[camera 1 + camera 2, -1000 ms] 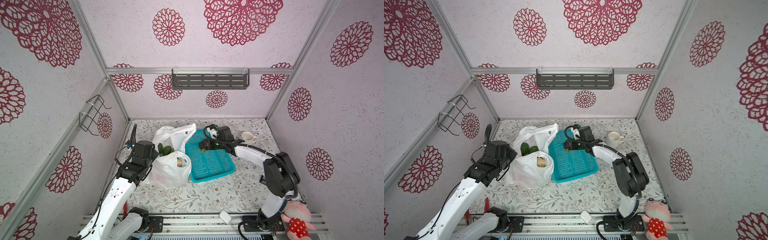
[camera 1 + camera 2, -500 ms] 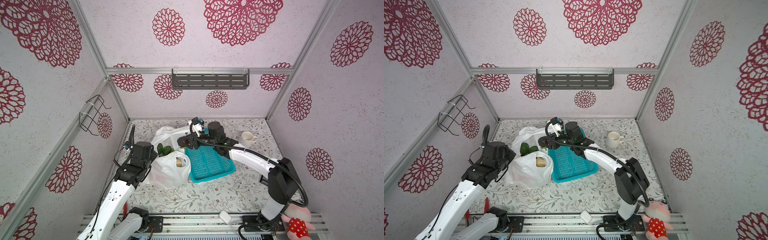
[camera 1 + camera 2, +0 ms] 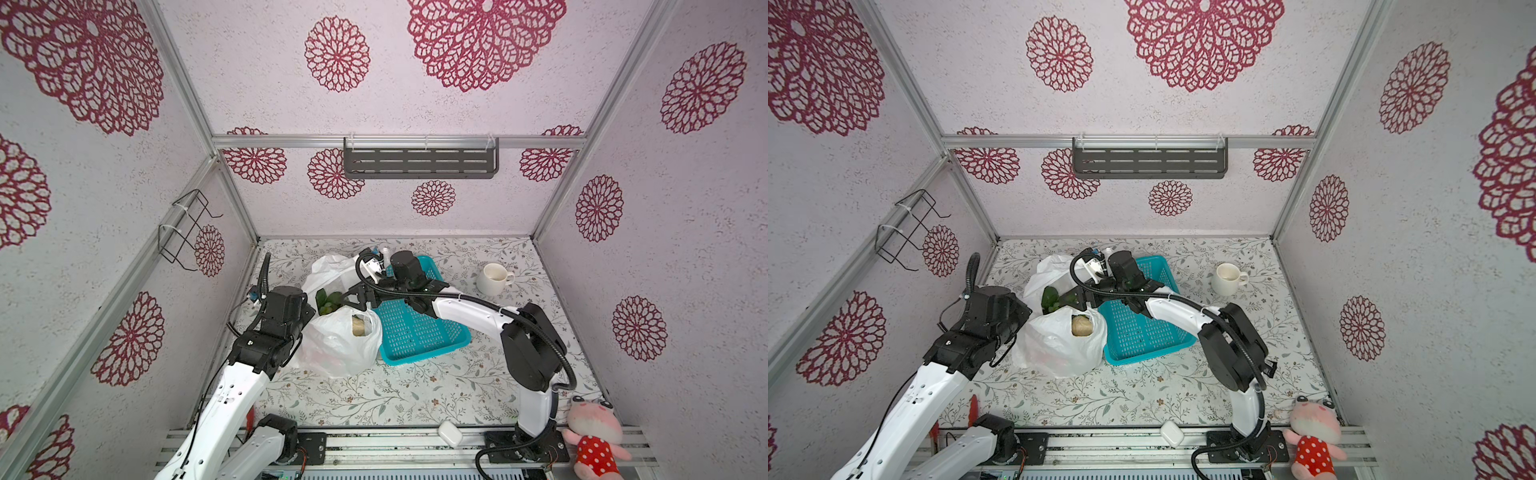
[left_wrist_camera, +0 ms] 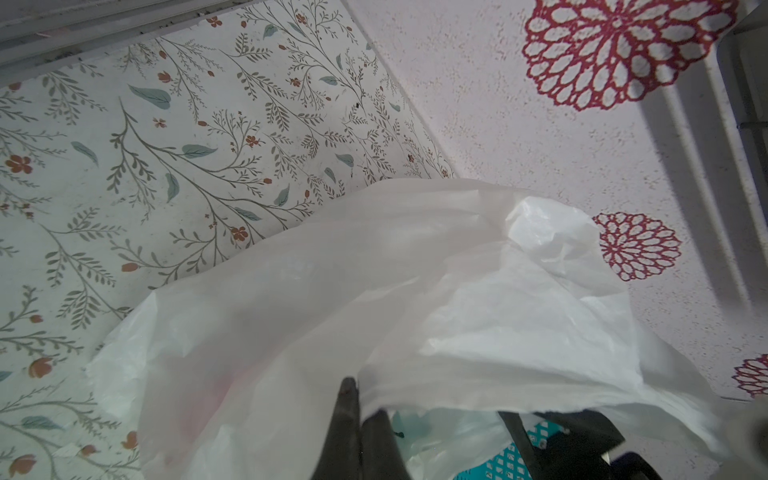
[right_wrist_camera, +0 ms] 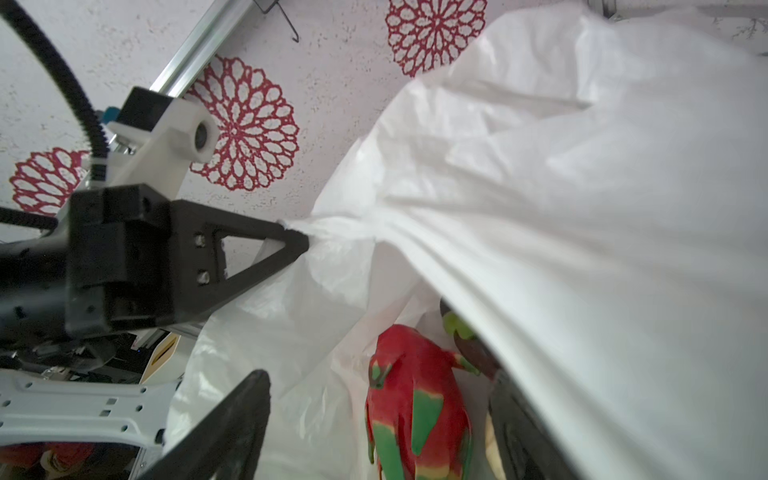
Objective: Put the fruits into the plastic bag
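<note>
Lifting your right end effector [image 3: 353, 300], spread wide and empty over the mouth of the plastic bag [image 3: 336, 345], should go straight up so it snags no film. Your left end effector [image 5: 305, 243] pinches the rim taut; don't slacken it. The dragon fruit [image 5: 415, 399] and green fruits [image 3: 328, 301] lie inside, left of the teal basket [image 3: 415, 332].

1. You have a floral tabletop [image 3: 374, 395].
2. Your bag [image 3: 336, 345] lies left of centre, just beside the basket [image 3: 419, 332].
3. Your mug [image 3: 492, 279] stands upright toward the back right corner.
</note>
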Robot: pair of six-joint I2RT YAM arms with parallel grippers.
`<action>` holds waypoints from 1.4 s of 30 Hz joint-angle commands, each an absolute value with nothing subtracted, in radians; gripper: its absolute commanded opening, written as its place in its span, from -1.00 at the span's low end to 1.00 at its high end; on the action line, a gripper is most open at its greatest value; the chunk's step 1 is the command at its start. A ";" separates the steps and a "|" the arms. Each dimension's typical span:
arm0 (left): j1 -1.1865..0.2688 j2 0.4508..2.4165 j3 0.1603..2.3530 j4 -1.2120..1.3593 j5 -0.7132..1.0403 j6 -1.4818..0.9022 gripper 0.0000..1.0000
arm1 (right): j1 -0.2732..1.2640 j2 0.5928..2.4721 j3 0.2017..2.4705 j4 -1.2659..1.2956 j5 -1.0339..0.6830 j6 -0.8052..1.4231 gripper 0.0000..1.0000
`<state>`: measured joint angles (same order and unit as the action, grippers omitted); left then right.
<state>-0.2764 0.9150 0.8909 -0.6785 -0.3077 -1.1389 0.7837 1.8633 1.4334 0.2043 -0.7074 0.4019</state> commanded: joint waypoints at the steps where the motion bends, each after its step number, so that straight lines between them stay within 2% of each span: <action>1: -0.271 0.924 0.902 -0.692 -0.329 -1.148 -1.00 | 0.744 1.682 1.401 0.107 -0.674 0.243 0.68; 5: -0.270 0.935 0.904 -0.685 -0.327 -1.146 -1.00 | 0.733 1.582 1.347 -0.111 -0.594 0.095 0.68; 9: -0.270 0.961 0.912 -0.672 -0.321 -1.138 -1.00 | 0.744 1.565 1.318 -0.208 -0.577 0.040 0.68; 15: -0.270 0.997 0.940 -0.665 -0.307 -1.132 -1.00 | 0.798 1.686 1.374 -0.245 -0.529 0.032 0.65; 20: -0.269 0.981 0.934 -0.667 -0.310 -1.136 -1.00 | 0.823 1.799 1.412 -0.257 -0.420 0.039 0.55; 22: -0.269 0.973 0.927 -0.667 -0.311 -1.139 -1.00 | 0.829 1.833 1.427 -0.256 -0.394 0.046 0.36; 26: -0.268 0.966 0.927 -0.674 -0.316 -1.138 -1.00 | 0.831 1.829 1.432 -0.202 -0.352 0.075 -0.80; 27: -0.269 0.965 0.928 -0.676 -0.319 -1.137 -1.00 | 0.831 1.815 1.433 -0.184 -0.338 0.071 -1.00; 34: -0.263 0.956 0.935 -0.681 -0.339 -1.126 -1.00 | 0.831 1.754 1.538 -0.160 -0.287 0.036 -1.00; 42: -0.221 0.999 0.985 -0.670 -0.314 -1.067 -1.00 | 0.831 1.674 1.605 -0.007 -0.296 0.039 -1.00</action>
<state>-0.2405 0.9833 0.9401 -0.6777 -0.3111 -1.1015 0.8299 1.7611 1.5635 -0.1310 -0.3077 0.0528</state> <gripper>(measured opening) 0.041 0.056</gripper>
